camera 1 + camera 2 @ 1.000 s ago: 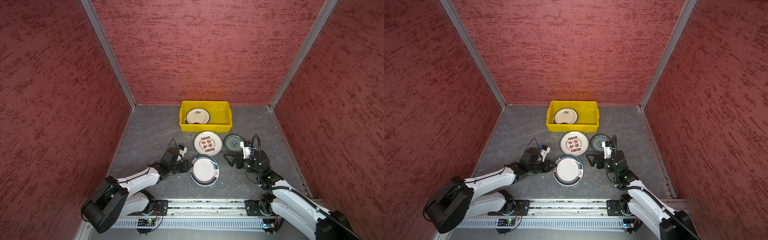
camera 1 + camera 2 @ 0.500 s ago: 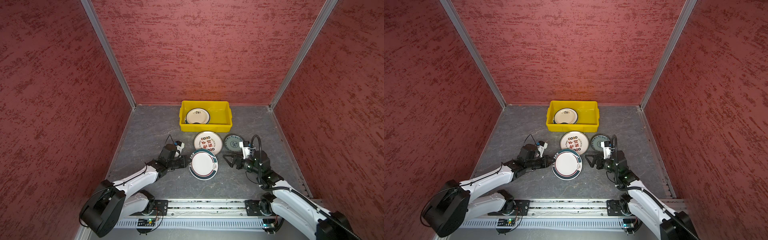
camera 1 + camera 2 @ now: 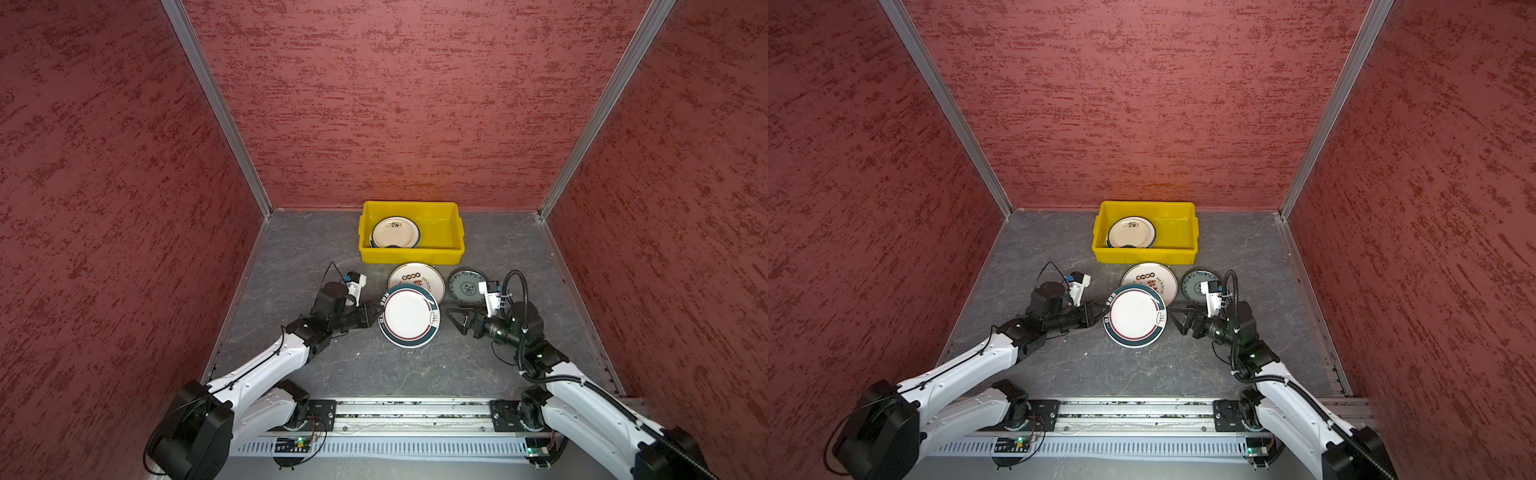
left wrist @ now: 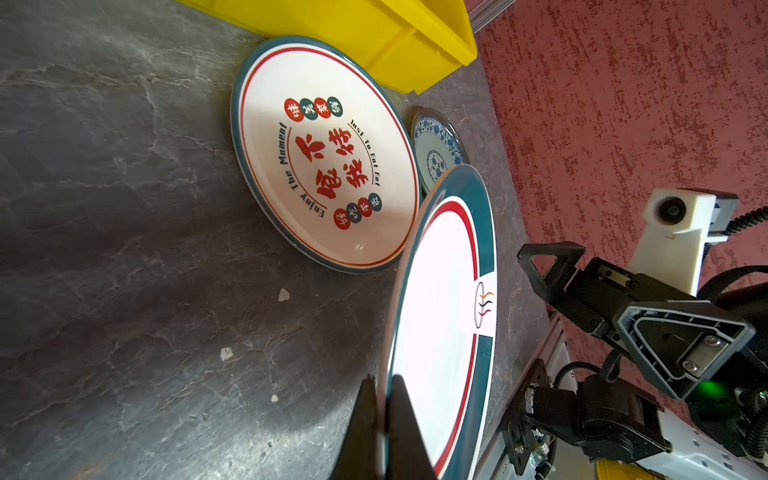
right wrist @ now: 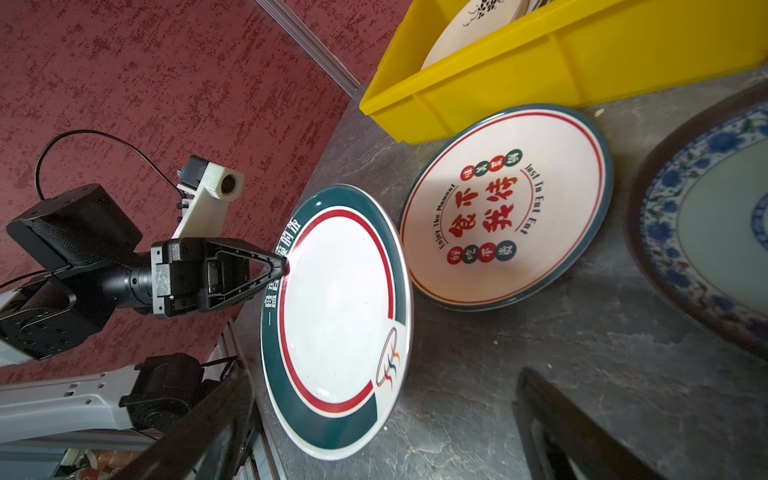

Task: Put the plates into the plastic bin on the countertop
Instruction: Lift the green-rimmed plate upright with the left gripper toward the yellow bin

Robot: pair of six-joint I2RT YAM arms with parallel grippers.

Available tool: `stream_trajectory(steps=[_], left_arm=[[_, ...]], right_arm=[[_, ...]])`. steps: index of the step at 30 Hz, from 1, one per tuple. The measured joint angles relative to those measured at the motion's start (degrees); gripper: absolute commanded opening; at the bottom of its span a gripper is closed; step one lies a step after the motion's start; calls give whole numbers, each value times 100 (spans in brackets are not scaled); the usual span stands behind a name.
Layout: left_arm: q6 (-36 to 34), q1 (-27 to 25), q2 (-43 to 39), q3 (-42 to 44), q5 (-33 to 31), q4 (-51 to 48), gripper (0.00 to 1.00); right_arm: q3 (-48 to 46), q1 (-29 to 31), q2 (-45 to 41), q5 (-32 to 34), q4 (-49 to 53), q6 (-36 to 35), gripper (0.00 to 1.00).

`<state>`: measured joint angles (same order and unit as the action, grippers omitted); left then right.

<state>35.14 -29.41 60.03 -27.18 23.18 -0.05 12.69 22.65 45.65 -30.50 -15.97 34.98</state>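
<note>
My left gripper (image 3: pixel 381 314) (image 3: pixel 1106 312) (image 4: pixel 384 382) is shut on the left rim of a white plate with a teal rim (image 3: pixel 409 316) (image 3: pixel 1135 316) (image 4: pixel 440 324) (image 5: pixel 336 320). It holds the plate tilted above the countertop (image 3: pixel 299 257), and in both top views the plate overlaps the near edge of the plate with Chinese characters (image 3: pixel 415 278) (image 4: pixel 328 158) (image 5: pixel 507 208). A small blue-patterned plate (image 3: pixel 465 286) (image 5: pixel 706 232) lies to the right. The yellow plastic bin (image 3: pixel 411 249) (image 3: pixel 1144 253) stands behind with stacked plates (image 3: pixel 395 232) in its left half. My right gripper (image 3: pixel 455 321) (image 5: pixel 384 374) is open, right of the held plate.
Red textured walls with aluminium rails enclose the countertop on three sides. The arm bases sit on a rail (image 3: pixel 411 411) along the front edge. Small pale crumbs (image 4: pixel 226 353) lie on the slate near the left gripper.
The left gripper has carried the teal-rimmed plate up and toward the back, so it now overlaps the character plate. The right gripper has barely moved.
</note>
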Motion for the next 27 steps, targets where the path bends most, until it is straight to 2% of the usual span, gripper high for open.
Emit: stream_trajectory(steps=[8,27], left_arm=[[221,52,369,-306,-111,468,0],[260,323,1912,-2004,-223,1390,0]], right_arm=[[2,0,-2,-90,-103,83,99],[4,0,-404,-201,-181,273,99]])
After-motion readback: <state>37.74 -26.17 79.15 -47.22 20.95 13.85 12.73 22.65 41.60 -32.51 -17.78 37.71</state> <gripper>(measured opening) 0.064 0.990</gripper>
